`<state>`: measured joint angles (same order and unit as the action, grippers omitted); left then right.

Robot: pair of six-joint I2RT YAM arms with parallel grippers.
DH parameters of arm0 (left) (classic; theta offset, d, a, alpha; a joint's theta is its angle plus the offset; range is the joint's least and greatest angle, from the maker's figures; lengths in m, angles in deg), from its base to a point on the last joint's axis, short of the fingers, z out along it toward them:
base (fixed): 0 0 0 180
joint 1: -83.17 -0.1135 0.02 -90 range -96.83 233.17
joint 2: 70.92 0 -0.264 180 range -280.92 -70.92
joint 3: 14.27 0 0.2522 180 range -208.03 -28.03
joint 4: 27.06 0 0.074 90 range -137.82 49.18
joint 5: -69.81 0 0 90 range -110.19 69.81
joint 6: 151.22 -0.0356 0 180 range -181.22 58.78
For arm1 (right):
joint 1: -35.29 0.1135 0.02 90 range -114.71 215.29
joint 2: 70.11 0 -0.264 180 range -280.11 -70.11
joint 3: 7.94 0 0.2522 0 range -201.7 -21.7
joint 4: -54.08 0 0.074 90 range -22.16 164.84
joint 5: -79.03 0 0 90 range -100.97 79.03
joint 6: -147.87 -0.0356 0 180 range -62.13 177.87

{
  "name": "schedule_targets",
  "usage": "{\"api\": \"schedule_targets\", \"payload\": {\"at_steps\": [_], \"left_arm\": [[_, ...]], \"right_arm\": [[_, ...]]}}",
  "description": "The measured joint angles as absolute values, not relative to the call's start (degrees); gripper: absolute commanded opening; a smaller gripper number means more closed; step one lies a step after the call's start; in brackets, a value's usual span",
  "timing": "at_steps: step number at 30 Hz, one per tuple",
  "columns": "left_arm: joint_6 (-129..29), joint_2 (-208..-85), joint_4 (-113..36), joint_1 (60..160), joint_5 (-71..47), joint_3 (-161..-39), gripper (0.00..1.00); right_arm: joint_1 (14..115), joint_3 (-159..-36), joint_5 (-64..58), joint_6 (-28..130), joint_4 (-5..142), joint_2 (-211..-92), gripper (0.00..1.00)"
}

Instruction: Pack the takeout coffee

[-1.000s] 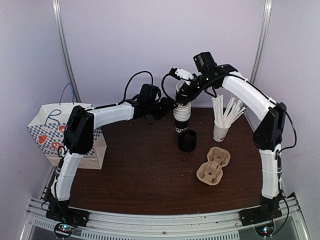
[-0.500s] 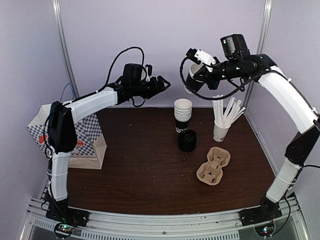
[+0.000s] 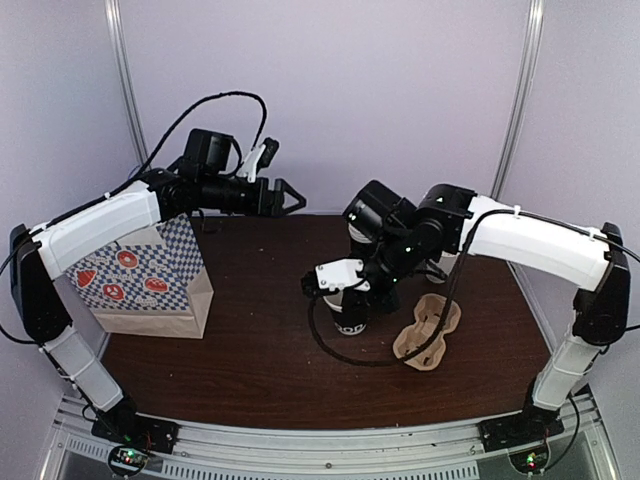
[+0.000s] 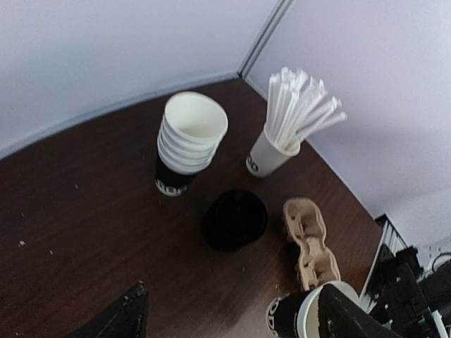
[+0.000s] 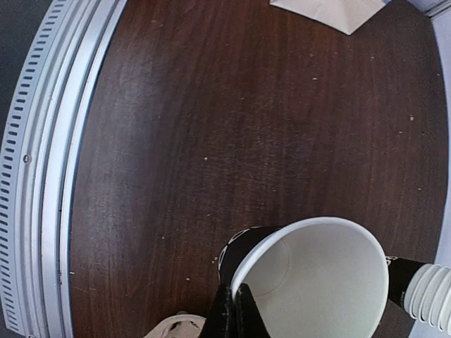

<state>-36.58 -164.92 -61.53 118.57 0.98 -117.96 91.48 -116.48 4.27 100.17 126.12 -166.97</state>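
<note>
Black paper cup [image 5: 320,282], white inside, rim pinched by right end effector [image 5: 235,304], left end effector [image 3: 286,197] spread wide, empty.

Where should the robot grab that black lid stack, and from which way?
Pinch the stack of black lids across its round rim, coming straight down from above. It stands about as tall as it is wide on the table, apart from the cup stack, so its sides likely offer enough to hold.

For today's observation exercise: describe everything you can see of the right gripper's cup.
The cup looks like paper: black outside with small white print, white inside, empty, no lid. The right gripper pinches its rim shut. It is low over the brown table, beside the cardboard carrier; contact with the table is unclear.
</note>
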Motion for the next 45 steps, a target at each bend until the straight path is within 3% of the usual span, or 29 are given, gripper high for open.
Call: {"api": "schedule_targets", "payload": {"at_steps": [3, 28, 31, 34, 36, 45], "left_arm": [[-39.92, -163.60, -64.57, 118.72, 4.26, -112.48, 0.83], [-44.03, -162.60, -65.31, 119.40, 7.29, -112.39, 0.83], [-44.05, -162.60, -65.31, 119.40, 7.27, -112.35, 0.83], [-44.05, -162.60, -65.31, 119.40, 7.29, -112.17, 0.83], [-44.05, -162.60, -65.35, 119.40, 7.32, -112.13, 0.83], [-44.05, -162.60, -65.35, 119.40, 7.49, -112.13, 0.83]], "right_arm": [[93.77, -115.69, 3.64, 99.99, 125.86, -169.68, 0.00], [97.42, -111.60, 5.04, 87.32, 111.70, -176.37, 0.00], [97.71, -111.26, 5.41, 85.94, 110.56, -177.33, 0.07], [98.12, -111.26, 5.85, 85.29, 110.02, -178.03, 0.24], [98.45, -111.26, 5.98, 84.91, 110.02, -178.18, 0.30], [96.81, -118.49, 10.30, 86.25, 118.23, -177.70, 0.36]]}}
